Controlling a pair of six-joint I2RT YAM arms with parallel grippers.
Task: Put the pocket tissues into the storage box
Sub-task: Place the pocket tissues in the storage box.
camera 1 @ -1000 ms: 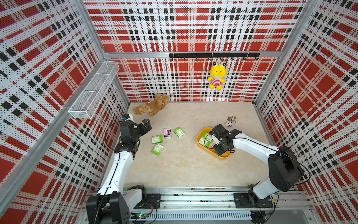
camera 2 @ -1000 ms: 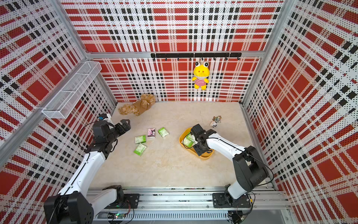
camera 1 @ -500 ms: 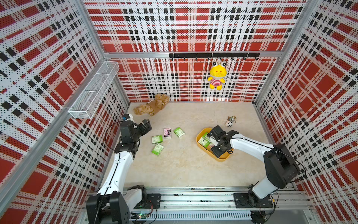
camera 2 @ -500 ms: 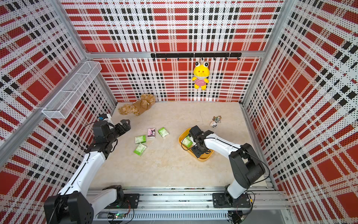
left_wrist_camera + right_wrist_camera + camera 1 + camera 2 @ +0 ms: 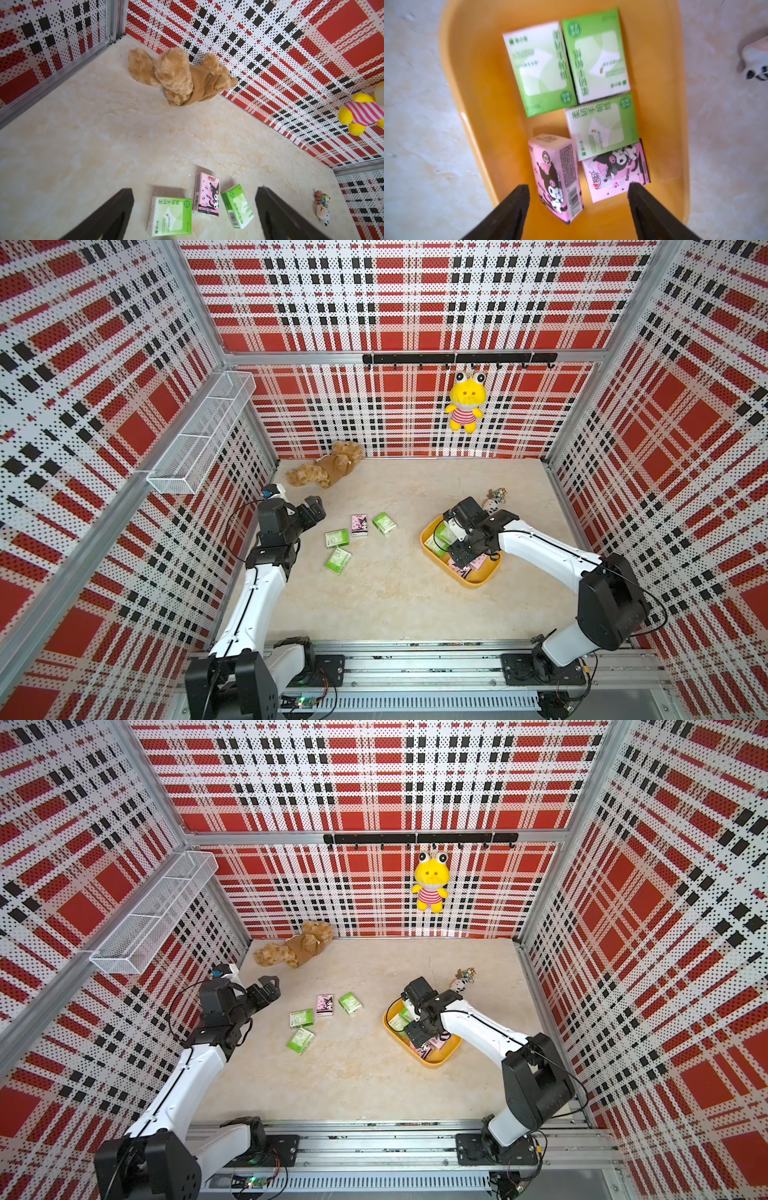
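The yellow-orange storage box [image 5: 478, 583] lies right of centre on the floor. My right gripper [image 5: 578, 187] hangs open over it. A pink pocket tissue packet [image 5: 557, 178] stands tilted on its edge between the fingers, touched by neither. Beside it in the box lie another pink packet [image 5: 616, 168] and three green ones [image 5: 538, 68]. Several more pocket tissues [image 5: 336, 538] lie loose on the floor left of centre, green ones and a pink one [image 5: 206, 194]. My left gripper [image 5: 314, 506] hovers open and empty to their left.
A brown teddy bear [image 5: 328, 466] lies at the back wall. A yellow frog plush [image 5: 466, 406] hangs from the hook rail. A keychain trinket [image 5: 494, 499] lies just behind the box. A white wire basket [image 5: 203, 439] is mounted on the left wall.
My right gripper has opened over the box and let go of the pink packet, which now rests inside. The left arm has not moved.
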